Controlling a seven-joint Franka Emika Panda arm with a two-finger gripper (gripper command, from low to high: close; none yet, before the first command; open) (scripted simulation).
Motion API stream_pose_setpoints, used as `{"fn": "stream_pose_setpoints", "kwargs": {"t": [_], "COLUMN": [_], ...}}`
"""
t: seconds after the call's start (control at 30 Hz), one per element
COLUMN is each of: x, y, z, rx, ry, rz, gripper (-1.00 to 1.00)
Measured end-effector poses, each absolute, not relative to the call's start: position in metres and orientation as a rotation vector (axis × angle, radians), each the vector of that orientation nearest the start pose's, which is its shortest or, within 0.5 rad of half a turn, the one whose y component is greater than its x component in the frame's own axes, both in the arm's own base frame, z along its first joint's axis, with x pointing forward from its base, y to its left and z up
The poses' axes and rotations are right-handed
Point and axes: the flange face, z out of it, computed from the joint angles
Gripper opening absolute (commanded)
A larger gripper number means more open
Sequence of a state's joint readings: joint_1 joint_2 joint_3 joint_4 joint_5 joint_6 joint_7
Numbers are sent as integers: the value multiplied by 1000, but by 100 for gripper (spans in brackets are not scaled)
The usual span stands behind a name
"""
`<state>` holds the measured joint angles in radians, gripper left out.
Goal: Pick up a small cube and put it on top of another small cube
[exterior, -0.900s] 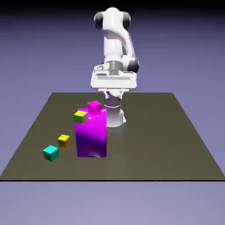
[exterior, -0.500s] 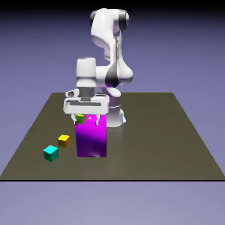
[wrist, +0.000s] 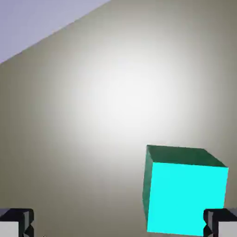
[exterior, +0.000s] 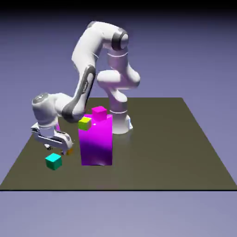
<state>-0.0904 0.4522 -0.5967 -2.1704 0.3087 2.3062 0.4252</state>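
The small teal cube (exterior: 53, 160) sits on the table near the exterior view's left front. My gripper (exterior: 57, 148) hangs just above and behind it, fingers spread and empty. In the hand view the teal cube (wrist: 185, 194) fills the lower right, close to the right fingertip (wrist: 221, 223); the left fingertip (wrist: 16, 223) stands far from it, so the gripper (wrist: 118, 225) is open and off-centre over the cube. The small orange-yellow cube (exterior: 70, 151) is almost hidden behind my hand; only a sliver shows.
A tall magenta block (exterior: 96, 141) stands just to the exterior view's right of my hand. A yellow-green cube (exterior: 84, 123) and a small magenta cube (exterior: 98, 112) rest on its top. The table's left edge (exterior: 28, 139) is close.
The arm has swung from above the magenta block toward the exterior view's left and dropped low over the teal cube. The hand now covers the orange-yellow cube. No cube has moved.
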Motion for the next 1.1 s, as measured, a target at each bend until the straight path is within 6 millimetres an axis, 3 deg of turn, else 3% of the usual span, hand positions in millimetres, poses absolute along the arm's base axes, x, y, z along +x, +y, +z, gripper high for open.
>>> {"fn": "stream_pose_setpoints", "kwargs": {"t": [0.07,0.17,0.2,0.27,0.4,0.73,0.83,0.87,0.93,1.03,1.07,1.1], "x": [410,403,400,400,408,313,288,284,290,281,279,279], "y": [-349,-344,-343,-343,-349,-320,-306,-309,-300,-299,-298,-298], "z": [195,140,127,127,197,241,246,246,222,185,177,177], "rx": [-2468,-2469,-2468,-2467,-2464,-2408,-2395,-2382,-2406,-2400,-2400,-2401], "ry": [1953,1952,1953,1952,1955,2025,2026,2040,2011,2021,2023,2024], "rz": [368,367,368,368,368,373,368,368,367,368,369,369], "gripper": [0,0,-100,-100,-100,-100,-100,-100,-100,-100,100,100]}}
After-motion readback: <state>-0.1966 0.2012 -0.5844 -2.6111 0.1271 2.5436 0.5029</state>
